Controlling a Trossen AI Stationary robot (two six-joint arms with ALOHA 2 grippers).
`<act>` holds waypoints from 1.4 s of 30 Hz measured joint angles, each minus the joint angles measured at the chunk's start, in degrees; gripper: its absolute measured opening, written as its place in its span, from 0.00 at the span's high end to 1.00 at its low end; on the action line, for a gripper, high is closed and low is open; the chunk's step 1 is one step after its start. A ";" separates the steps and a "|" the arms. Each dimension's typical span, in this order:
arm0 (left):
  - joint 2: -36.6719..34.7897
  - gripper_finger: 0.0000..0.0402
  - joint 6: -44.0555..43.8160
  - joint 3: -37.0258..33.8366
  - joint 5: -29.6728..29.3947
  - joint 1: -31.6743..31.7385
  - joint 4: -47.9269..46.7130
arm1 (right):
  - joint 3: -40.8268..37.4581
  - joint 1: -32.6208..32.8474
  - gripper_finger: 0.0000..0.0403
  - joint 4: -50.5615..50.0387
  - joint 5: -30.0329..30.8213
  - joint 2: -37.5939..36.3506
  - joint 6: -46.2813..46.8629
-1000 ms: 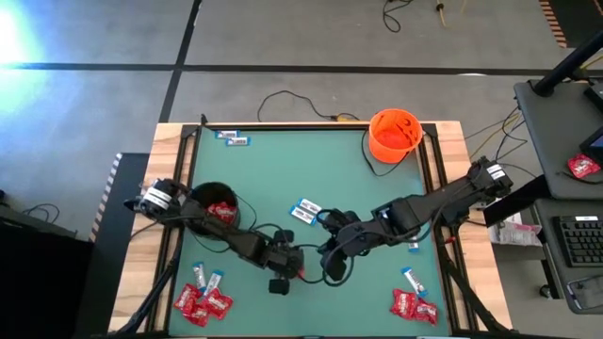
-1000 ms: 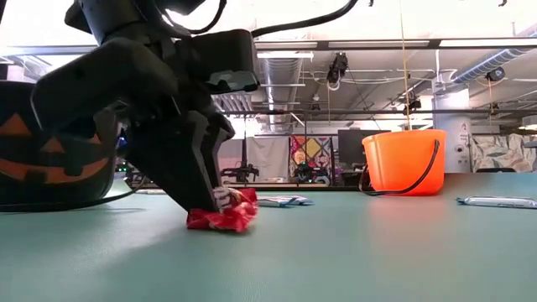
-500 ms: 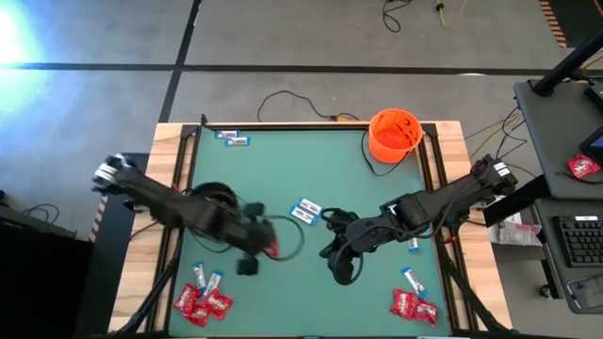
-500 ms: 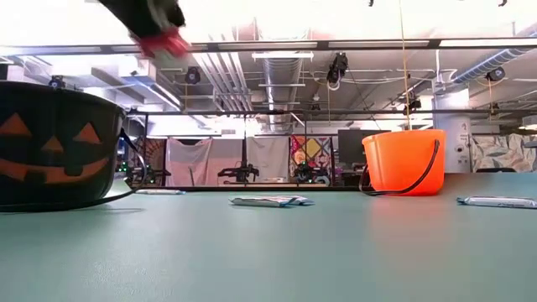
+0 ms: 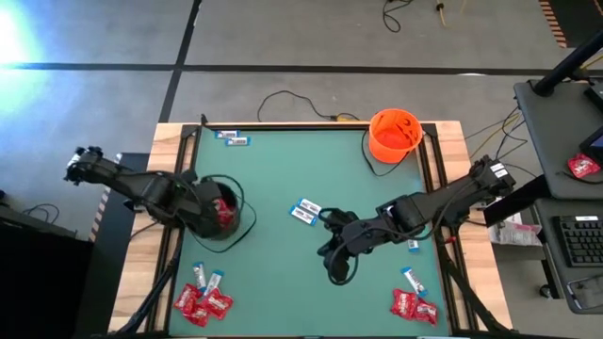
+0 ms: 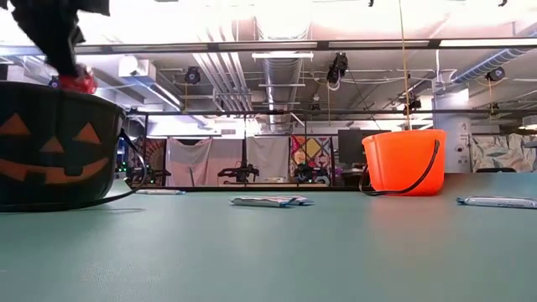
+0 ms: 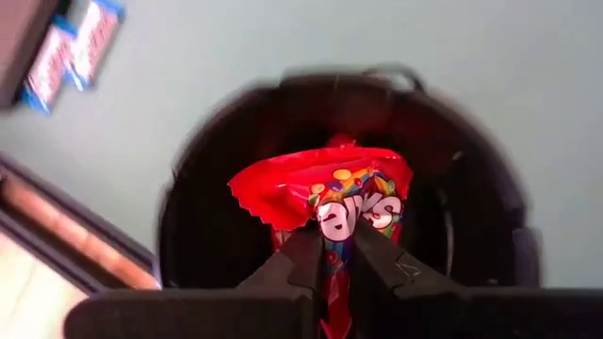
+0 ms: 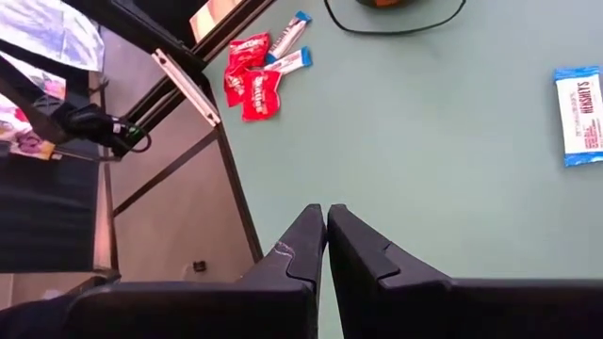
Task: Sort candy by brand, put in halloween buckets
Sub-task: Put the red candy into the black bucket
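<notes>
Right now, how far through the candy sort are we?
Early on. The black bucket already holds red packets; whether the orange bucket holds anything I cannot tell. In hand: the left end effector holds a red packet over the black bucket. Left: red piles and white-and-blue bars on the mat. The right end effector is shut, empty, mid-table.
</notes>
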 joint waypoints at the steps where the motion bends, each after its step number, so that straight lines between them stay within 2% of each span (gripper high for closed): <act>1: -0.31 0.98 -1.22 -1.42 0.44 -0.01 0.37 | 0.00 -0.02 0.97 0.00 0.04 0.00 0.22; 4: -0.39 0.96 -6.04 -5.54 0.29 0.03 1.41 | 0.00 -0.02 0.97 0.03 0.34 0.00 0.23; 6: 0.09 0.92 -8.86 -7.59 0.14 0.09 2.70 | 0.00 -0.02 0.97 0.25 1.43 0.02 0.26; 12: 1.98 0.69 -8.41 -8.42 2.03 0.04 4.31 | 0.00 -0.02 0.97 1.72 2.59 0.02 -0.85; 16: 2.68 0.52 -9.52 -1.33 4.52 -0.31 2.98 | 0.00 -0.02 0.97 1.70 2.58 0.02 -0.87; 19: 3.11 0.42 -9.86 5.83 4.46 -2.80 3.36 | 0.00 -0.02 0.97 1.69 2.59 0.02 -1.38; 24: 4.78 0.31 -10.01 13.27 1.69 -12.53 8.10 | 0.00 0.00 0.97 1.68 2.62 0.35 -1.77; 30: 9.44 0.28 -9.33 14.94 1.97 -29.27 14.77 | 0.00 0.00 0.97 1.18 2.77 0.44 -2.72; 33: 12.40 0.30 -13.04 12.74 1.99 -36.03 20.55 | 0.00 -0.28 0.97 0.99 2.77 0.44 -4.18; 36: 17.02 0.32 -16.42 10.23 0.03 -38.94 25.31 | 0.00 -0.98 0.97 1.10 4.39 0.44 -5.48; 39: 22.44 0.34 -15.73 8.86 0.49 -39.10 27.71 | 0.00 -2.46 0.97 1.07 7.60 0.44 -7.23; 42: 27.13 0.36 -14.02 8.20 2.25 -39.04 30.78 | 0.00 -4.27 0.97 1.10 5.83 0.42 -8.12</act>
